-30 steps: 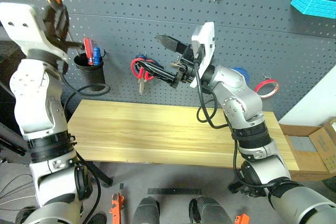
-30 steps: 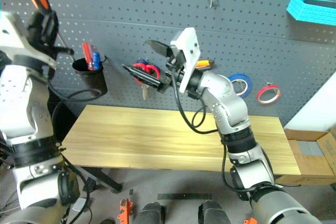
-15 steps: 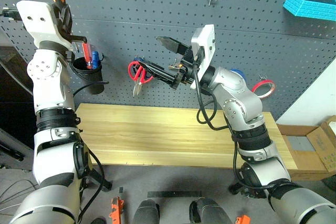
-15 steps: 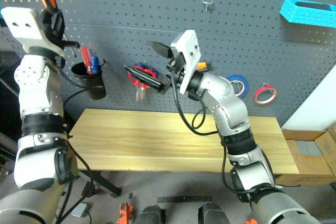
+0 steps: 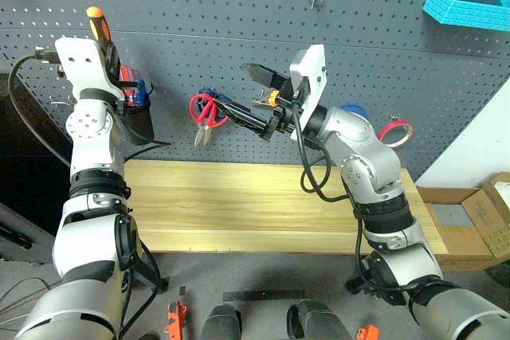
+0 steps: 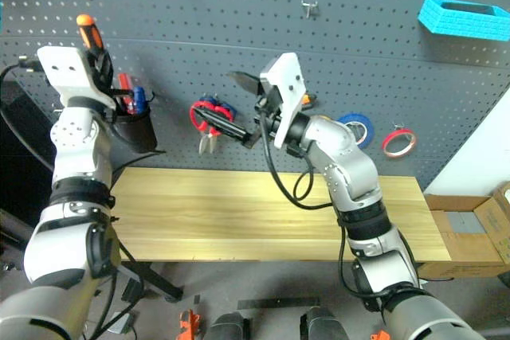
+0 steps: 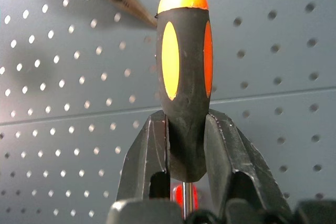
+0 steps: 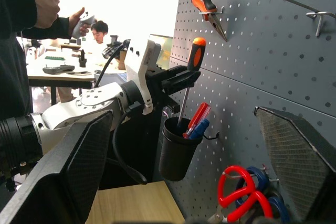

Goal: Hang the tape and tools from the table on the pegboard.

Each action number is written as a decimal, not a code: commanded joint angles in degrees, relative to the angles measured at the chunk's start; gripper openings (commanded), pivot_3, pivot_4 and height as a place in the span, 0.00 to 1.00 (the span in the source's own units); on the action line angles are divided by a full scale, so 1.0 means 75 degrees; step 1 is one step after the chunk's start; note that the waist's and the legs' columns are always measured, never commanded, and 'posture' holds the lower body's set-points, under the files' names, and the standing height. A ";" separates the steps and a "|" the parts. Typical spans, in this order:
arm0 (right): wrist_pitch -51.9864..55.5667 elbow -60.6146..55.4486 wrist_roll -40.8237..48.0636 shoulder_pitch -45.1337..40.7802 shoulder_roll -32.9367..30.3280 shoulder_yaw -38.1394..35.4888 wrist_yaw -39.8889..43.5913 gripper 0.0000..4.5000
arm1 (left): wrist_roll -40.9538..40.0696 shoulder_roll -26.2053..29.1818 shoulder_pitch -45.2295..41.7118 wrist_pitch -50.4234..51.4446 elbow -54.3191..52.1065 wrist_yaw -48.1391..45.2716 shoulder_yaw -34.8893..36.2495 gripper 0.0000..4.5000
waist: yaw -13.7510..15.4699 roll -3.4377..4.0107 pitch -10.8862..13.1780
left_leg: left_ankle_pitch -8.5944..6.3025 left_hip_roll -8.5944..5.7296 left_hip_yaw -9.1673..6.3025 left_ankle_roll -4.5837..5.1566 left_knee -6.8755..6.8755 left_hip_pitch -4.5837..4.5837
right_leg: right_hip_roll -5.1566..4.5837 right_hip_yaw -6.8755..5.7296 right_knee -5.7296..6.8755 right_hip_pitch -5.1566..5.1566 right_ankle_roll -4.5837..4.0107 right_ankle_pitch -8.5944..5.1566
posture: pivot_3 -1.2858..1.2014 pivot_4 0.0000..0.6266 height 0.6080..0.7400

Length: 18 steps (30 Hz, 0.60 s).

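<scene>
At the upper left of the head view, the left gripper [image 5: 106,47] is clenched on the screwdriver [image 7: 184,87] by its orange-and-black handle, upright, its shaft reaching down into the black cup [image 5: 137,123] hung on the pegboard [image 5: 382,61]. The right gripper [image 5: 253,95], mid-frame above the table [image 5: 239,205], stands released and empty. Red-handled scissors [image 5: 202,109] hang just left of it, the pliers [image 8: 202,1] top left, the red tape [image 5: 394,130] at right.

Head eyes down over pegboard [image 5: 239,29] — wrist cameras close, only the left facing it
</scene>
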 commanded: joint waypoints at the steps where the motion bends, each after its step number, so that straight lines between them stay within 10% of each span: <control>1: 0.0097 -0.0424 0.0058 -0.0055 -0.0040 -0.0091 -0.0071 1.00 | -0.0053 -0.0013 -0.0029 -0.0030 0.0065 0.0141 0.0042 0.13 | -0.0001 -0.0001 -0.0001 | 0.0000 0.0000 0.0000 0.0000 0.0001 0.0001 | 0.0000 0.0000 0.0002 0.0000 0.0000 0.0000 | 0.52 0.01 1.00; 5: 0.0174 -0.0498 0.0077 -0.0029 -0.0056 -0.0104 -0.0104 1.00 | -0.0183 -0.0095 0.0170 0.0092 -0.0143 0.0170 0.0082 0.13 | -0.0001 -0.0009 -0.0007 | 0.0000 0.0000 0.0000 0.0000 0.0002 0.0003 | 0.0000 -0.0001 0.0007 0.0000 0.0000 0.0000 | 0.52 0.01 1.00; 15: 0.0223 -0.0413 0.0118 -0.0073 -0.0118 -0.0162 -0.0042 1.00 | -0.0081 0.0017 0.0460 0.0392 -0.1143 0.0325 -0.0018 0.96 | -0.0022 -0.0029 -0.0034 | 0.0001 0.0000 0.0003 0.0000 0.0003 0.0005 | 0.0000 0.0004 0.0011 0.0001 0.0000 0.0002 | 0.52 0.00 1.00; 18: 0.0286 -0.0378 0.0183 -0.0051 -0.0287 -0.0192 0.0158 1.00 | -0.0525 0.0007 0.0917 0.0674 -0.2469 -0.0207 0.0068 1.00 | -0.0038 -0.0027 -0.0065 | 0.0000 0.0000 0.0006 0.0000 0.0003 0.0007 | 0.0000 0.0007 0.0011 0.0001 0.0001 0.0002 | 0.52 0.00 1.00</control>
